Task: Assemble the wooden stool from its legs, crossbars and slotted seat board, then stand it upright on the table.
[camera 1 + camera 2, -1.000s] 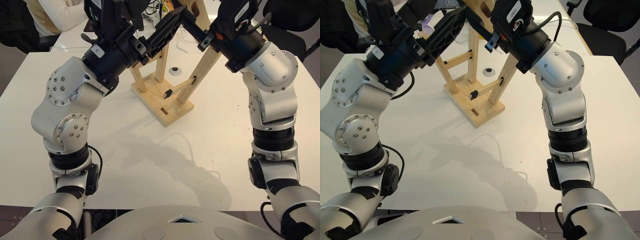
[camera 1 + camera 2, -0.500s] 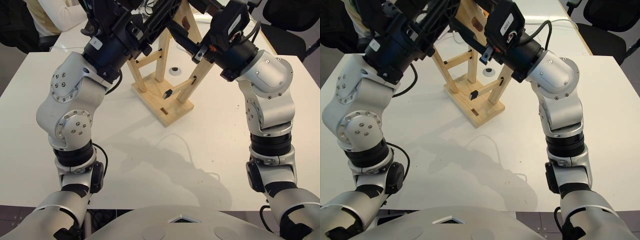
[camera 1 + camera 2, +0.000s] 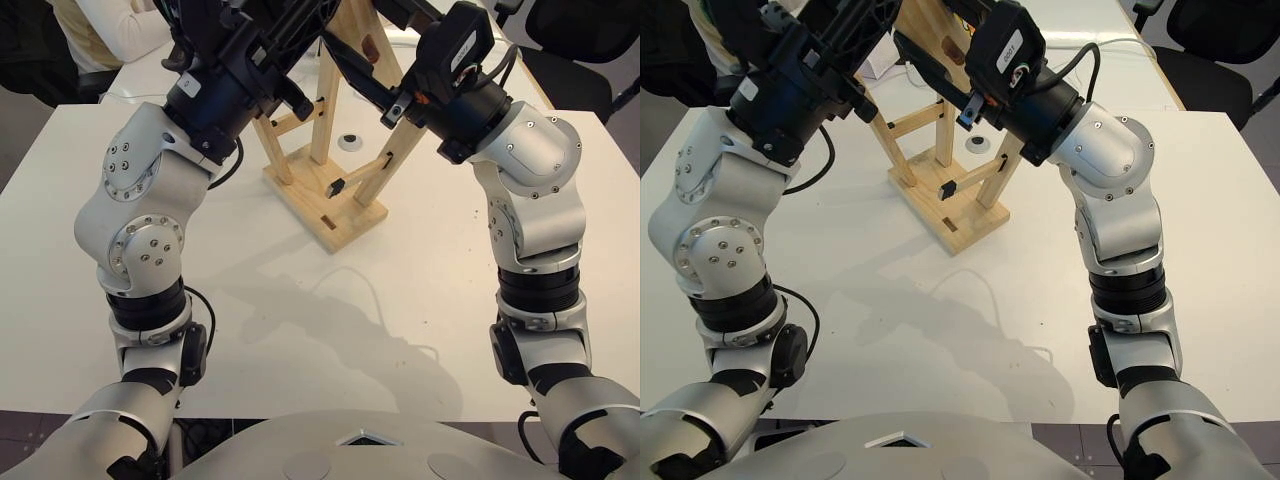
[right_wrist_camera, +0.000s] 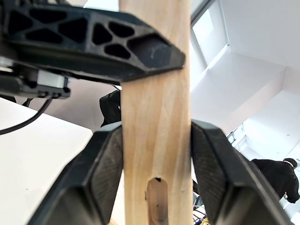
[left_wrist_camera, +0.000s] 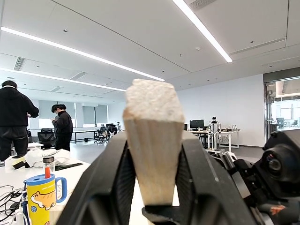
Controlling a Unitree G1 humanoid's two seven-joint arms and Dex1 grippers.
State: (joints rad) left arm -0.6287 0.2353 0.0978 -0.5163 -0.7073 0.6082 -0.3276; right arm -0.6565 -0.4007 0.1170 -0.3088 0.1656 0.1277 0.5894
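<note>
Item: stool [image 3: 946, 120], inverted, seat board [image 3: 330, 225] resting on the bench [image 3: 300, 330]. Your left tool [image 5: 154, 159] is clamping one leg end [image 5: 152, 122]. Your right tool [image 4: 157, 159] is clamping a slotted leg [image 4: 154, 70]. Risk: uneven pulling (both grips high) racking joints or tipping it.

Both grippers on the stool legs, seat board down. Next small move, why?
Probably raise both arms slightly together: the pale wooden stool stands inverted, seat board on the white table, and the left gripper and right gripper are each shut on a leg.
</note>
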